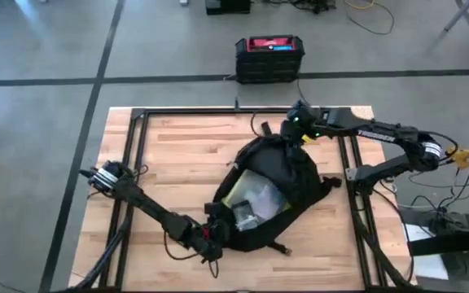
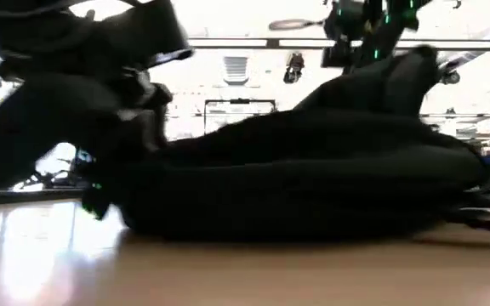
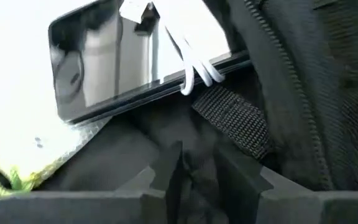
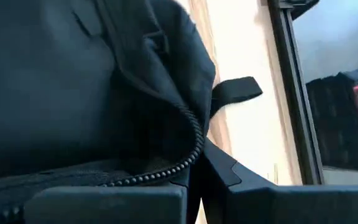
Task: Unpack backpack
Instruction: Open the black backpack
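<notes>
The black backpack (image 1: 279,175) lies in the middle of the table with its main opening spread wide. Inside it show a clear plastic bag (image 1: 259,191), a yellow-green item (image 3: 11,174), a dark glossy screen (image 3: 110,62) and a white cord (image 3: 194,65). My left gripper (image 1: 216,234) sits at the backpack's near-left edge, shut on black fabric. At the backpack's far end my right gripper (image 1: 294,129) is shut on the opening's edge; in the low view that end (image 2: 398,72) stands raised above the rest. My left gripper has a fold of the backpack's black fabric (image 3: 197,165) between its two fingers, at the near-left rim of the opening. It comes in low from the table's near-left side. That part of the backpack rests on the table. My right gripper pinches the zip edge of the opening (image 4: 188,158) at the backpack's far end. It reaches in from the table's right, above the bag. The held end is lifted, while the backpack's body (image 2: 313,195) stays on the table.
Black metal frame rails (image 1: 139,146) run along the table's sides and far edge. Bare wood (image 1: 177,155) lies left of the backpack. A rigid black box with a red top (image 1: 269,55) stands on the floor beyond the far edge. A loose strap (image 4: 235,90) lies by the backpack.
</notes>
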`<action>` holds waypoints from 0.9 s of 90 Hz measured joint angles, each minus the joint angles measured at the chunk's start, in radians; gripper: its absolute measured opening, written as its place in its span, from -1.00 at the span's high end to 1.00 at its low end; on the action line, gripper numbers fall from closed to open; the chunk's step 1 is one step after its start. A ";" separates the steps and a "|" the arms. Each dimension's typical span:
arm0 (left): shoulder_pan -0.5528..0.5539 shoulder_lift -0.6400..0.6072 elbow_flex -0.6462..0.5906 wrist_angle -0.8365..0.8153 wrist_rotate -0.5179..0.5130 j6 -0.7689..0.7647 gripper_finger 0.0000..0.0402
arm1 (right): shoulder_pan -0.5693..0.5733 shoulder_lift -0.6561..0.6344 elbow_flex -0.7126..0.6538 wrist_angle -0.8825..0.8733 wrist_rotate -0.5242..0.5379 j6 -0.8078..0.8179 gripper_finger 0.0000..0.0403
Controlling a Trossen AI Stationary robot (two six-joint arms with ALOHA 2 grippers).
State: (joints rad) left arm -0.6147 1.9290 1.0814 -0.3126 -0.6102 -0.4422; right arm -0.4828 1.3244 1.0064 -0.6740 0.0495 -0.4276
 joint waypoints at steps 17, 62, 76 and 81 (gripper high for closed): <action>-0.049 -0.101 -0.009 -0.184 -0.027 -0.134 0.61 | 0.000 0.084 -0.118 0.143 0.085 -0.112 1.00; -0.033 -0.198 -0.015 -0.049 -0.213 -0.061 0.61 | 0.165 0.049 0.302 -0.367 0.273 -0.024 0.11; 0.022 -0.198 -0.013 0.159 -0.204 0.116 0.61 | 0.224 0.025 0.460 -0.491 0.266 0.027 -0.05; 0.049 -0.198 -0.012 0.248 -0.193 0.203 0.61 | 0.247 0.012 0.489 -0.501 0.266 0.041 -0.09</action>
State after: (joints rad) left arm -0.5658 1.7313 1.0691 -0.0648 -0.8031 -0.2395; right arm -0.2362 1.3364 1.4954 -1.1747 0.3153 -0.3868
